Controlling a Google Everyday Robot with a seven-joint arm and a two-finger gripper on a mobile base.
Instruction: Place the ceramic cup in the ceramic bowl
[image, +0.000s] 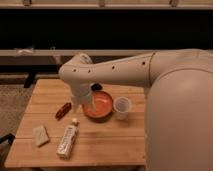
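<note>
Gripper high, nr ceramic bowl rim in view, grip state unclear; arm bent dwn at elbow.

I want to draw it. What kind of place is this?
Probably an indoor robot test room: a wooden table with a ceramic bowl, ceramic cup and bottle, carpet beside it, dark shelving behind. The gripper hangs above the table.

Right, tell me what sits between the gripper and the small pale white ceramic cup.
The round orange-red ceramic bowl, in the camera view: the gripper is at its left edge, the pale cup just right of it.
</note>
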